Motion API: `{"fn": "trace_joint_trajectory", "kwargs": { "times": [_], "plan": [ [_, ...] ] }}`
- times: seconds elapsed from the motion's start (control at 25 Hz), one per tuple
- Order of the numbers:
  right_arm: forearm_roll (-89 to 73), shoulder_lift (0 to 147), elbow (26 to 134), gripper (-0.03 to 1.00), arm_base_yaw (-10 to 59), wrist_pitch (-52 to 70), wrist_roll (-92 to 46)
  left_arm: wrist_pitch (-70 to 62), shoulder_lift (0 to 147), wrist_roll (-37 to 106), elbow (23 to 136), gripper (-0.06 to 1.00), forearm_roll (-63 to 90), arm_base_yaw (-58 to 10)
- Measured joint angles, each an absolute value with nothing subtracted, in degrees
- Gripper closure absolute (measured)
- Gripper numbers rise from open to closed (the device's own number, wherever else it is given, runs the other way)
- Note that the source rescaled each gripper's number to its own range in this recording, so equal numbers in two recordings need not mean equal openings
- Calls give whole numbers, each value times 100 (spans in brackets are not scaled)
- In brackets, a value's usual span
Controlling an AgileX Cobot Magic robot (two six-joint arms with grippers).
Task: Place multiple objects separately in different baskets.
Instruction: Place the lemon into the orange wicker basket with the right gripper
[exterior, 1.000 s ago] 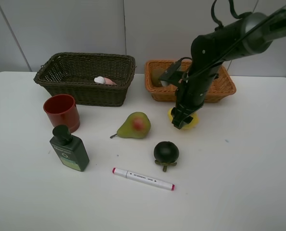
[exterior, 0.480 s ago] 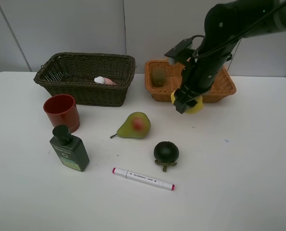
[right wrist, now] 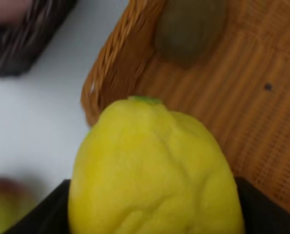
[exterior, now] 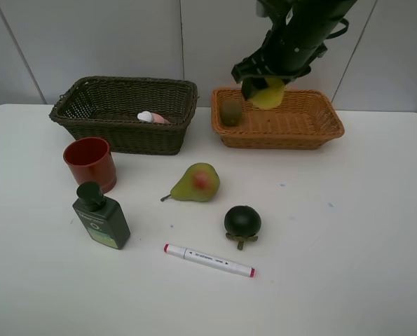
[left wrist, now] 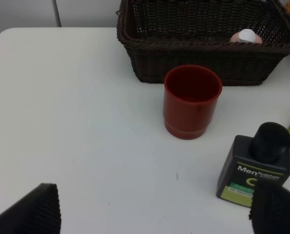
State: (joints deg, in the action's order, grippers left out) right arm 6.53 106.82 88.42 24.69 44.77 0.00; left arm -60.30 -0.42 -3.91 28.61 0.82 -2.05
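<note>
While my right end effector (exterior: 263, 87) grips the yellow lemon (exterior: 270, 96) above the light orange-tan basket (exterior: 332, 128), the brown kiwi (exterior: 230, 112) lies inside it. My left end effector (left wrist: 154, 212) hangs open.

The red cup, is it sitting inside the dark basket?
No, the red cup stands on the table just in front of the dark basket, outside it.
</note>
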Motion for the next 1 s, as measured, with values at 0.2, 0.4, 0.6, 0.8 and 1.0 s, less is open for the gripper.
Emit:
{"fn": "trace_joint_trajectory", "kwargs": {
  "times": [0.2, 0.4, 0.6, 0.8, 1.0],
  "plan": [
    [648, 10753, 8891, 38, 2092, 3908, 800, -6030, -42, -391, 2861, -6, 82, -205],
    [659, 10979, 8891, 38, 1789, 3557, 1011, -6030, -42, -391, 2861, -6, 82, -205],
    [754, 11253, 8891, 38, 1576, 3335, 1032, -6030, -42, -391, 2861, -6, 82, -205],
    [793, 11545, 8891, 38, 1390, 3232, 1032, -6030, -42, -391, 2861, -6, 82, -205],
    [793, 11749, 8891, 38, 1212, 3031, 1032, -6030, -42, -391, 2861, -6, 82, -205]
  ]
}}
